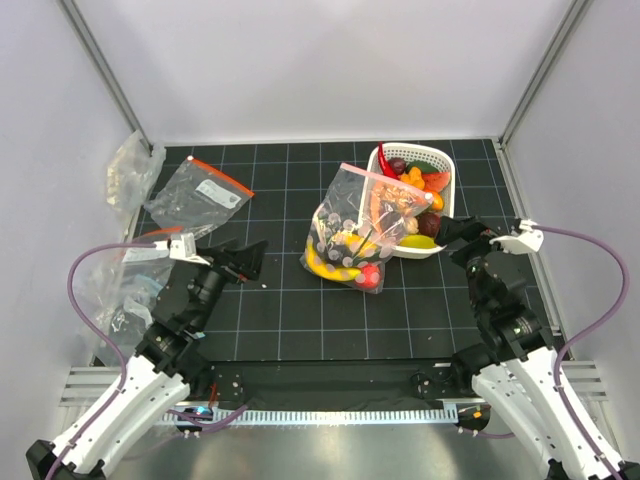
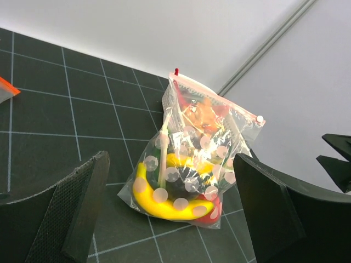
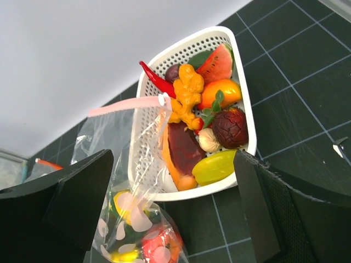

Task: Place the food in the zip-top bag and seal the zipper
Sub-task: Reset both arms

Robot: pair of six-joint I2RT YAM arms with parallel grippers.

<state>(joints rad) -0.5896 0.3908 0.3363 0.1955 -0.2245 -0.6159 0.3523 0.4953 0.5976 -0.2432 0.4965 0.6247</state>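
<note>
The clear zip-top bag [image 1: 352,235] with pale dots stands on the mat, leaning against the white basket [image 1: 440,160]. Its pale pink zipper [image 1: 372,177] runs along the top edge. Inside it lie a yellow banana [image 2: 164,205], a dark piece and a red piece; it also shows in the right wrist view [image 3: 131,219]. More food fills the basket [image 3: 244,109]: red chili [image 3: 156,79], watermelon slice, orange pieces, a dark purple fruit [image 3: 230,127], a yellow-green starfruit [image 3: 215,167]. My left gripper [image 1: 252,262] is open and empty, left of the bag. My right gripper [image 1: 450,232] is open and empty, beside the basket.
A clear bag with an orange-red zipper strip and white label [image 1: 200,190] lies at the back left. More crumpled clear bags [image 1: 128,170] sit at the left edge. Grey walls enclose the black gridded mat [image 1: 300,310].
</note>
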